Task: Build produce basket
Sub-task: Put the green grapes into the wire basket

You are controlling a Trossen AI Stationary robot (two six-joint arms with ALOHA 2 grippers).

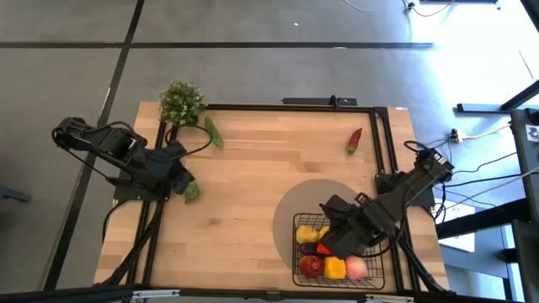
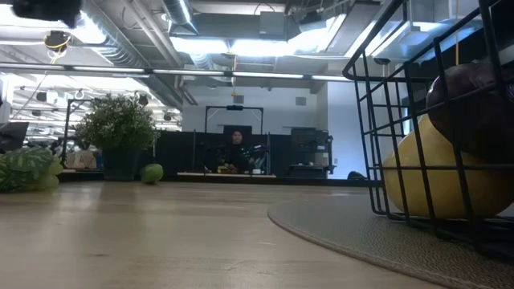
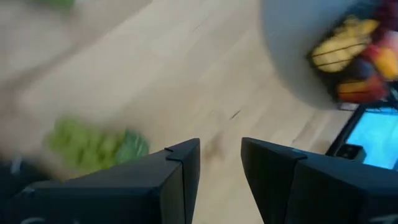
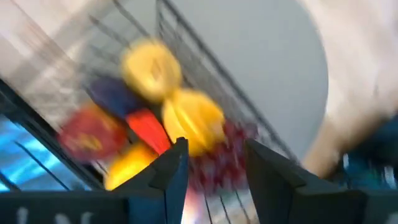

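Observation:
The black wire basket stands on a round grey mat near the table's front right. It holds several pieces of produce, among them a red apple, a yellow pepper and a pink peach. My right gripper hangs open above the basket, nothing between its fingers. My left gripper is open over the table's left side, beside green grapes that lie on the wood. A cucumber and a red chili lie near the far edge.
A bushy potted plant stands at the far left corner. The grey mat reaches out past the basket toward the table's middle. Bare wood lies between the two arms. In the low view the basket's wire wall fills the right side.

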